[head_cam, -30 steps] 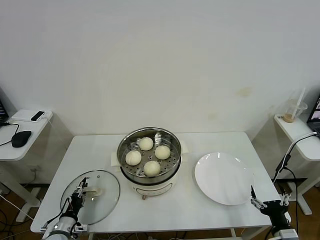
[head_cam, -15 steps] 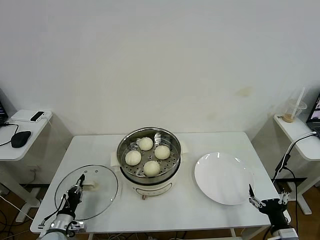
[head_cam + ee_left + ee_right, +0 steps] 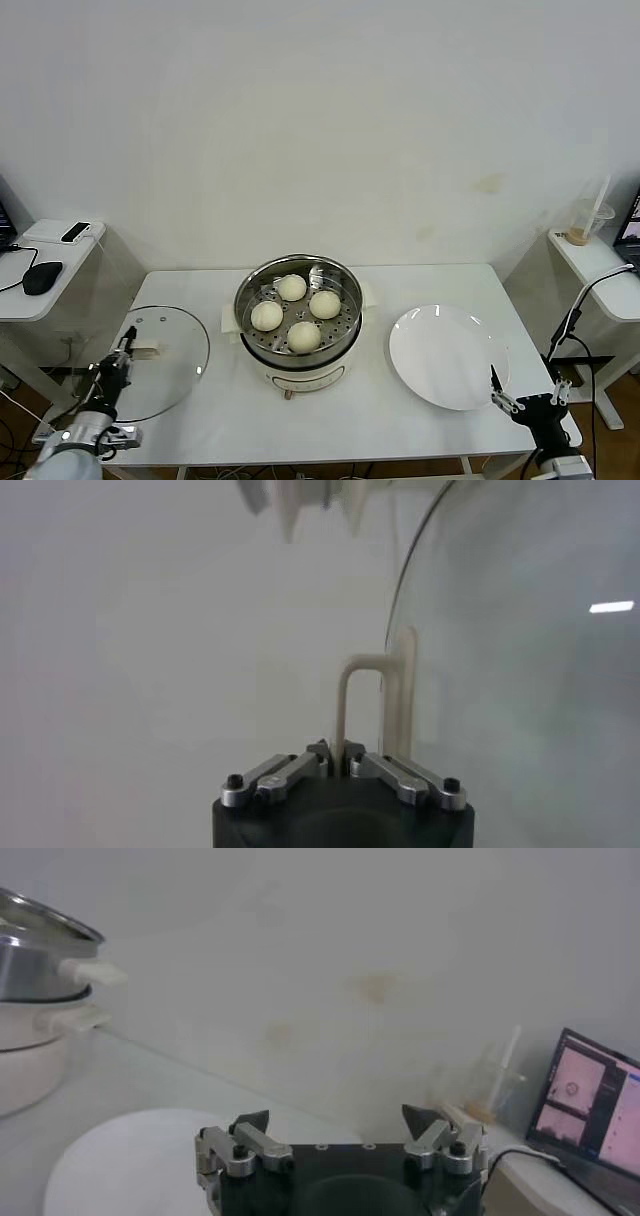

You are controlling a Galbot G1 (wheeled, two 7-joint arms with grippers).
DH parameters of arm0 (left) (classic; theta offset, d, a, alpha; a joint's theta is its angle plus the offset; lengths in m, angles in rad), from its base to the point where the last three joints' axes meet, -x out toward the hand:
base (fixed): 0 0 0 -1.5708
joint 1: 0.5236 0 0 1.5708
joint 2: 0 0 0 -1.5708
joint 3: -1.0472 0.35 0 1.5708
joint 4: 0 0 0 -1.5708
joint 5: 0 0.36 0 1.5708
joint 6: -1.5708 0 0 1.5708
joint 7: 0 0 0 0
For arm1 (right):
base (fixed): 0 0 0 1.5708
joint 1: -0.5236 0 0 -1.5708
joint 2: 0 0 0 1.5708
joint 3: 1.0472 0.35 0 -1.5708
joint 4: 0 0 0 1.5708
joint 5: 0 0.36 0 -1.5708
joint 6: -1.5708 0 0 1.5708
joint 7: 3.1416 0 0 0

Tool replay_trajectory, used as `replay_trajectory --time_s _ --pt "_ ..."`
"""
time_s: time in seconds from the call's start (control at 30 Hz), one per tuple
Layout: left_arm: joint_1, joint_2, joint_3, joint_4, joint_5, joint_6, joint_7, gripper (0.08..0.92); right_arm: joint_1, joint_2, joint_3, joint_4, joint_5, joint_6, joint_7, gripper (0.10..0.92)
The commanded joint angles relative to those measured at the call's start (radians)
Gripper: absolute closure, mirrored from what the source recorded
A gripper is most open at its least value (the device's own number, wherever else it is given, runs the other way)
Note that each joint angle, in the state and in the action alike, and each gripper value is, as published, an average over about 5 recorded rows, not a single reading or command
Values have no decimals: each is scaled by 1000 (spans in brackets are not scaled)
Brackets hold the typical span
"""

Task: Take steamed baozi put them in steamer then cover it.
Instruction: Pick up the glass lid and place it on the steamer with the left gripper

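Four cream-white baozi (image 3: pixel 297 310) lie on the perforated tray inside the shiny steel steamer (image 3: pixel 299 276) at the table's middle. My left gripper (image 3: pixel 127 346) is shut on the cream handle (image 3: pixel 343 705) of the clear glass cover (image 3: pixel 175 352) and holds it lifted and tilted over the table's left edge, left of the steamer. In the left wrist view the cover's glass (image 3: pixel 520 670) stands on edge beyond the jaws. My right gripper (image 3: pixel 520 402) is open and empty at the table's front right corner, by the white plate (image 3: pixel 447 355); the right wrist view shows its jaws (image 3: pixel 337 1123) spread wide.
The flat white plate (image 3: pixel 120 1158) lies right of the steamer. A side table with a mouse (image 3: pixel 41 277) stands at far left. Another side table with a plastic cup (image 3: pixel 590 222) stands at far right. A wall is behind the table.
My left gripper has lifted the cover off the table and carried it leftward and up, tilting it. My right gripper has barely shifted.
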Motion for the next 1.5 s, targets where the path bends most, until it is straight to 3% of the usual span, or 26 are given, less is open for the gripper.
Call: replay_trajectory --time_s 0.03,0.5,0.83,1.13,1.5 --pt "33 103 -86 -165 -102 53 133 852 -1 1 -13 3 -2 1 1 203" --pt "20 158 -11 -350 -197 162 227 852 6 2 -26 4 -16 -4 -1 203" --pt "-218 171 255 -358 -191 312 288 852 21 12 -59 -16 -52 -10 -4 203" --pt "-433 56 511 -293 -101 453 357 852 31 25 -85 -38 -91 -15 -6 203" --pt "-545 -72 595 -231 60 512 459 852 62 66 -139 -83 -165 -19 -4 203"
